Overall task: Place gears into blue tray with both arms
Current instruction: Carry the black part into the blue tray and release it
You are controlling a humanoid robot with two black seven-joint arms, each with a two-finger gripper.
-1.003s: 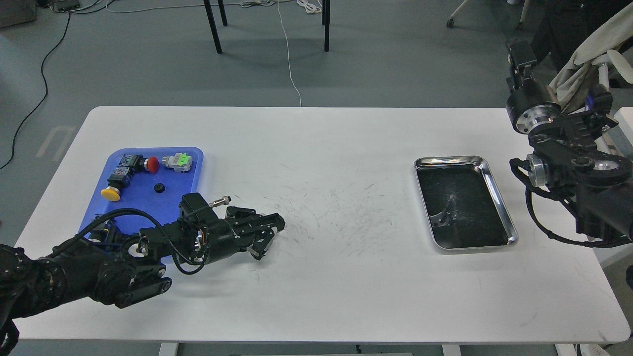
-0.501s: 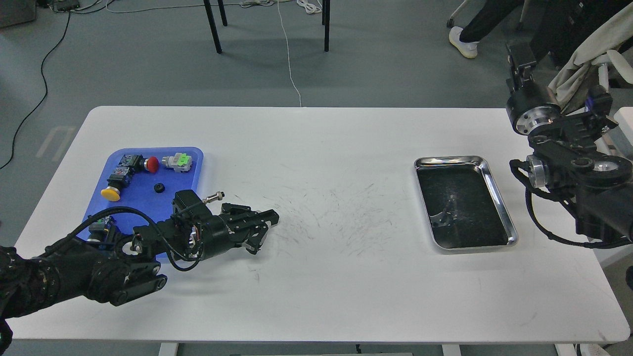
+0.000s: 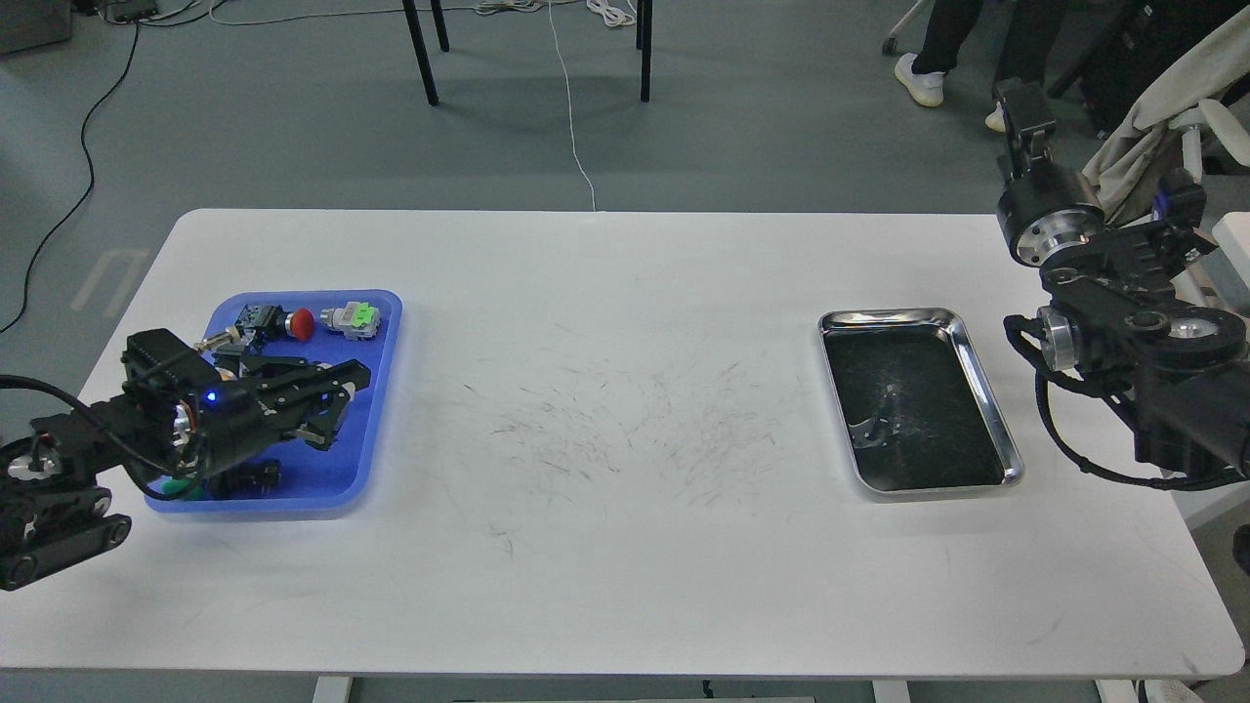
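My left arm [image 3: 117, 430] is matte black, looped with thin black cables, a small blue light glowing on its wrist and a silver plug sticking out. My right arm [image 3: 1123, 332] is black too, with polished silver ring joints and thick black cable loops.

The table [image 3: 635, 293] is matt white, scuffed with fine dark scratches mid-surface. The blue tray [image 3: 376, 430] looks like smooth plastic with a soft sheen. The steel tray [image 3: 981, 376] has a mirror-bright metal rim and a dull dark inside.
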